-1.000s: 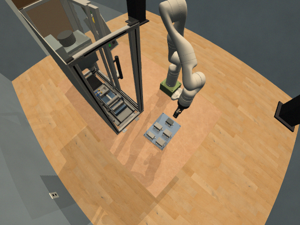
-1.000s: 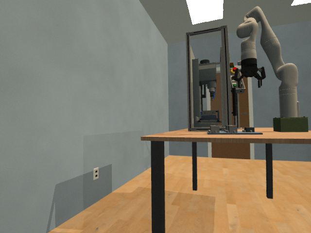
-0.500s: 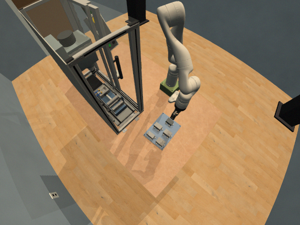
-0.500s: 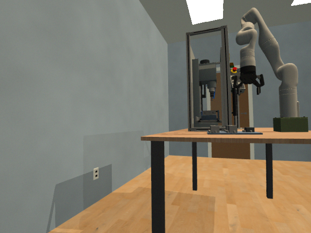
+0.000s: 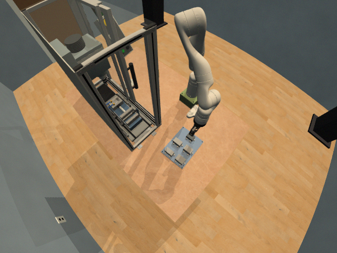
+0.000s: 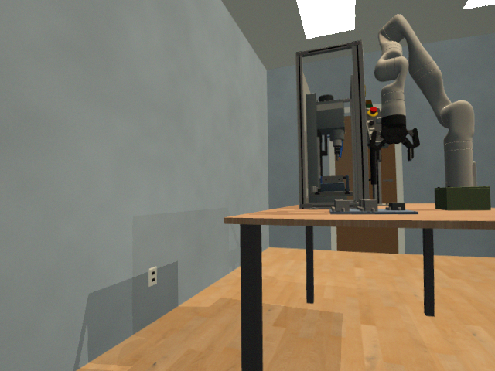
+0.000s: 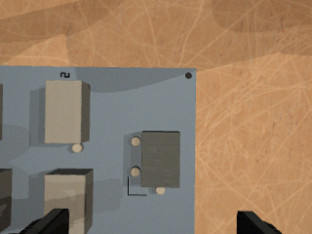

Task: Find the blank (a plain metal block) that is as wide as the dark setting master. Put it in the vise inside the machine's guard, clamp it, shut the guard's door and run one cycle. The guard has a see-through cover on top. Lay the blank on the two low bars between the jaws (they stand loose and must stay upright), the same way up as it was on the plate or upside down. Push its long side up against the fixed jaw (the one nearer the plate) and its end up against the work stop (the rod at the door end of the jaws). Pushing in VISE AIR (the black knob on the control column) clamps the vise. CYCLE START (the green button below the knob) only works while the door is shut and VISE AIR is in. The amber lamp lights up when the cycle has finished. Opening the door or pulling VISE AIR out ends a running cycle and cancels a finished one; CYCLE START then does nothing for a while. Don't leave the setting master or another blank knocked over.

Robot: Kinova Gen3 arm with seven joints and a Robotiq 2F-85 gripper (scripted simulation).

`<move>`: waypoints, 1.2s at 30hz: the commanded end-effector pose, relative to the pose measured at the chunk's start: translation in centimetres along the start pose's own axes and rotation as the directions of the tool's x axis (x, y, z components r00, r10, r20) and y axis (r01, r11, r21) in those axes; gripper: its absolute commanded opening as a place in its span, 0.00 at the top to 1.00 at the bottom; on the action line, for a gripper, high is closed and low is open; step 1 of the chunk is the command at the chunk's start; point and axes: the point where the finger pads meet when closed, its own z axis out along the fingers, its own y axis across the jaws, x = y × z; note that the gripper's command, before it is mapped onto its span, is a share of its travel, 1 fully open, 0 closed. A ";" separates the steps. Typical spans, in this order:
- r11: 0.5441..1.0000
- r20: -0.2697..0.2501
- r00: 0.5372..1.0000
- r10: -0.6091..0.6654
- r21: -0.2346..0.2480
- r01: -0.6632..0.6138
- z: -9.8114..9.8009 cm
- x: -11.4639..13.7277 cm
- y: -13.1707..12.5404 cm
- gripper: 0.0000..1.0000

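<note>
Currently your tool hangs wide open, empty, above the bench; pegs at the master's 9 and 6 o'clock, wrist view, likely locate it.

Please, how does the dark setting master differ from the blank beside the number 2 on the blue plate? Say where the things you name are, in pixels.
The setting master (image 5: pixel 190 137) (image 7: pixel 161 159) is dark grey, while the blank beside the 2 (image 7: pixel 63 112) is light beige-grey. The setting master has two pins along one long side and one at its end; by the blank, only one pin is visible in the wrist view. Both are block-shaped and rest on the blue plate (image 5: pixel 196 144) (image 7: pixel 109 112).
</note>
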 end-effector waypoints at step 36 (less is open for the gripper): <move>1.000 -0.008 1.000 -0.002 -0.013 0.002 8.2 1.6 0.4 0.00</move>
